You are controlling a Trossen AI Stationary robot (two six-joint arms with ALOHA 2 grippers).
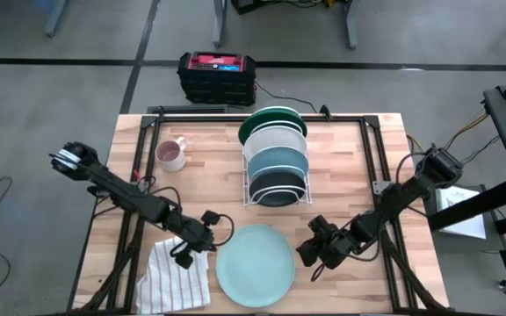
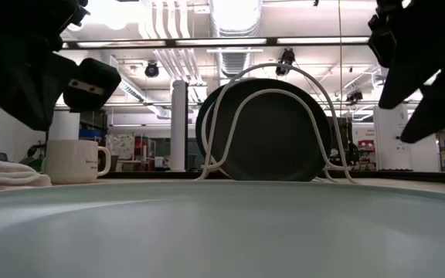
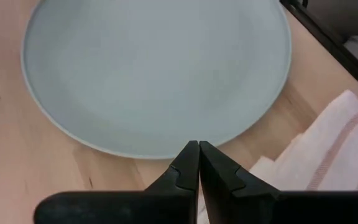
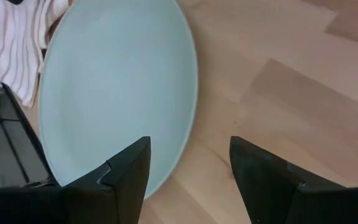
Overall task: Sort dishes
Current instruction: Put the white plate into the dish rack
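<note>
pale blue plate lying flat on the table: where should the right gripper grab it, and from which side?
Probably the rim nearest the right gripper. The pale blue plate lies flat on the wooden table, so only its thin raised edge offers purchase. Come in low from the plate's right with the open jaws straddling that edge; the striped cloth crowds the far side.

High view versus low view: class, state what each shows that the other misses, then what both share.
Only the high view shows the whole pale blue plate flat on the table, the open right gripper beside it, and the shut left gripper over the striped cloth. Only the low view shows ceiling lights. Both show the mug and the rack of plates.
</note>
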